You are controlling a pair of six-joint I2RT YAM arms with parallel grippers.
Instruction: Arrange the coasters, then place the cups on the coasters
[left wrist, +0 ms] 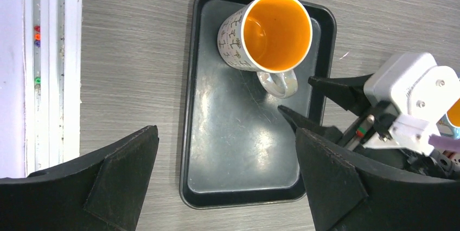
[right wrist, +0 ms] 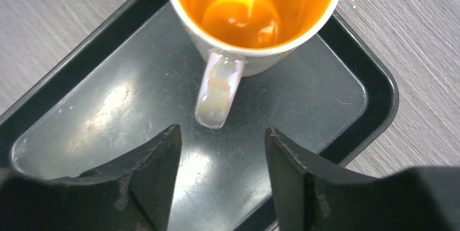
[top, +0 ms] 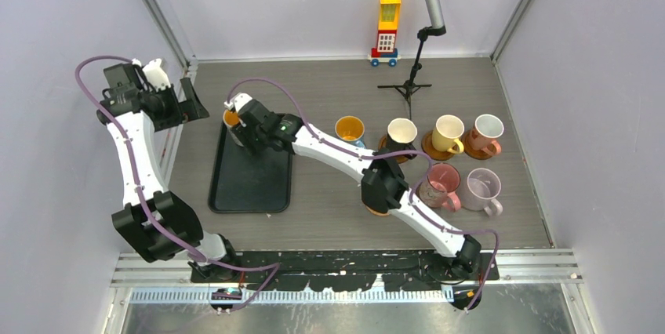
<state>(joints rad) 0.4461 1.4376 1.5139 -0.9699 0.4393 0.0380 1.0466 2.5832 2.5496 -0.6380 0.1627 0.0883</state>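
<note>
The patterned white mug [top: 230,118], orange inside, stands upright at the top end of the black tray [top: 251,185], left of centre in the overhead view. The right hand [right wrist: 222,129] hangs over the tray, released, its fingers apart. The mug's handle [right wrist: 217,92] lies just ahead of its fingertips, ungripped. The left hand [left wrist: 227,130] is spread wide and holds nothing. At the right, the yellow mug [top: 448,132] sits on a brown coaster [top: 433,150] on the surface [top: 329,201].

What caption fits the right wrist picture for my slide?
Right tool open, lined up with the handle of the orange-lined mug on the black tray.
</note>
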